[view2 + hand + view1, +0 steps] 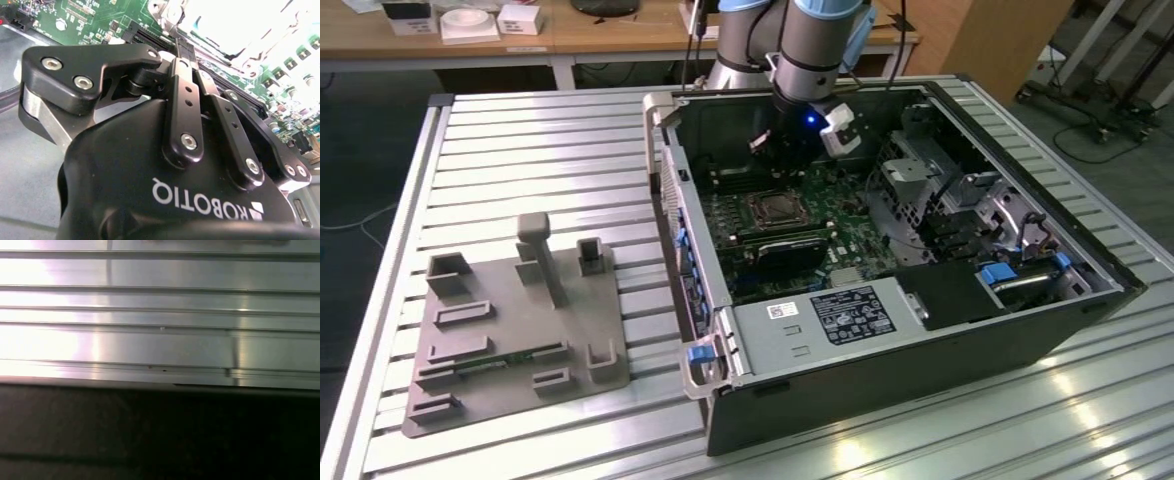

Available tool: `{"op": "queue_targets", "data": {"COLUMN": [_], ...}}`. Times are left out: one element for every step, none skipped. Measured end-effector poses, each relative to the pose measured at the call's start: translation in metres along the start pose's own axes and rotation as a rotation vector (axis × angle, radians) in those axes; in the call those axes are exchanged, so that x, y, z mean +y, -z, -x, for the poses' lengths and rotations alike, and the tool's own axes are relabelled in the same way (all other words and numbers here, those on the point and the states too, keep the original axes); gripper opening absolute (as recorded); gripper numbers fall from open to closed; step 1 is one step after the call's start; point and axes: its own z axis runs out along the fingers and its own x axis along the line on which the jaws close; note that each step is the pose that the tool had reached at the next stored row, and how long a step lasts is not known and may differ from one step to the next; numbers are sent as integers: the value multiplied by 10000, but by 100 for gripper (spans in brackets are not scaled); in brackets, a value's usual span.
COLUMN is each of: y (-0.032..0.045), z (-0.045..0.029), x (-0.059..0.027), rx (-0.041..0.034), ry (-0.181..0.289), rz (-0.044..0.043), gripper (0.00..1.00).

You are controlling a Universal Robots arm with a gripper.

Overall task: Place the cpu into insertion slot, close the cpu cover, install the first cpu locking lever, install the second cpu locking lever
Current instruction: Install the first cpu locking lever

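The exterior view shows an open computer case (pixel 921 370) lying on a slatted metal desk (pixel 534 150), with the arm reaching down into it from above. The pincer (pixel 781 165) hangs over the green motherboard (pixel 854 205), near the socket. The cpu cover (pixel 755 211) appears to lie flat around that socket as a silvery frame. Whether the cpu rests in its open centre cannot be told. On the exterior view's left, well apart from the case, a grey fixture block (pixel 520 330) stands on the desk. In the second wrist view the pincer's black body looms before the motherboard, with a glaring bright patch beyond it. The pincer is clenched.
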Motion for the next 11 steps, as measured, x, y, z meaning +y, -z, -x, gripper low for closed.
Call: {"op": "queue_targets", "data": {"y": [0,0,0,-1,-1,-1,-1,-1,0,0,0], "z": [0,0,0,1,0,0,0,0,0,0,0], "x": [0,-1,-1,-1,-1,0,0,-1,-1,-1,-1], "rx": [0,1,0,0,0,0,2,3,4,5,5], "ry": [0,0,2,3,3,2,2,3,4,4,5], "rz": [-3,-10,-20,-30,-43,-63,-92,-113,-135,-149,-153], "gripper": [10,10,10,10,10,10,10,10,10,10,10]}}
